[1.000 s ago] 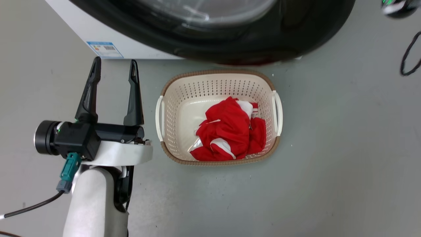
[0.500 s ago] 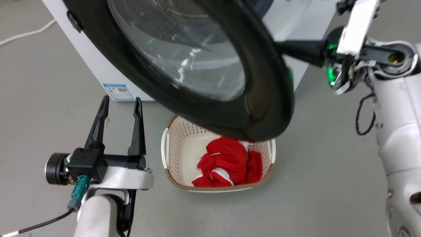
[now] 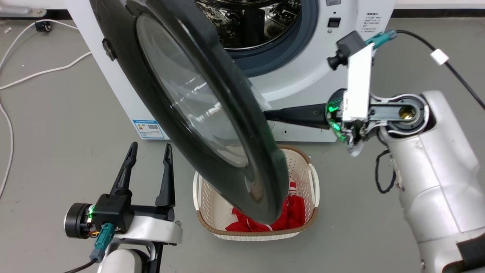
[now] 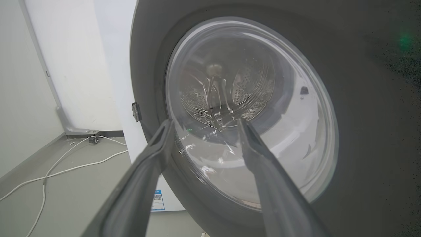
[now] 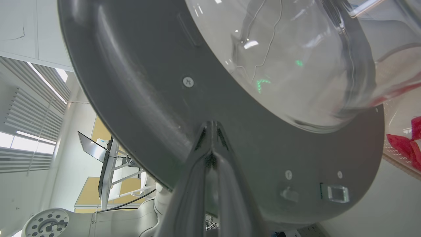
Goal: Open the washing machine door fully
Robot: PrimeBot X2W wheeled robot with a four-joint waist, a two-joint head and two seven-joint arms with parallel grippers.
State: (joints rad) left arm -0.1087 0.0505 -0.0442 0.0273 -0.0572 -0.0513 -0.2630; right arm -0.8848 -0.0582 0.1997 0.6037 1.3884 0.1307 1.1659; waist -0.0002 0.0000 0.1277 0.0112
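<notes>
The door point(image 3: 261, 178) stood half open across the frame's centre, right gripper point(image 5: 210, 126) closed against its inner face, left gripper point(image 3: 150, 151) spread idle lower left; the swing seemed midway, needing further outward push.

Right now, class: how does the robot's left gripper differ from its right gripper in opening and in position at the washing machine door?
Opening: the left gripper has its fingers spread apart; the right gripper has them pressed together. Position: the left gripper faces the outer side of the washing machine door, clear of it; the right gripper reaches behind it, tips at its grey inner rim. Shared: long dark fingers, nothing grasped.
</notes>
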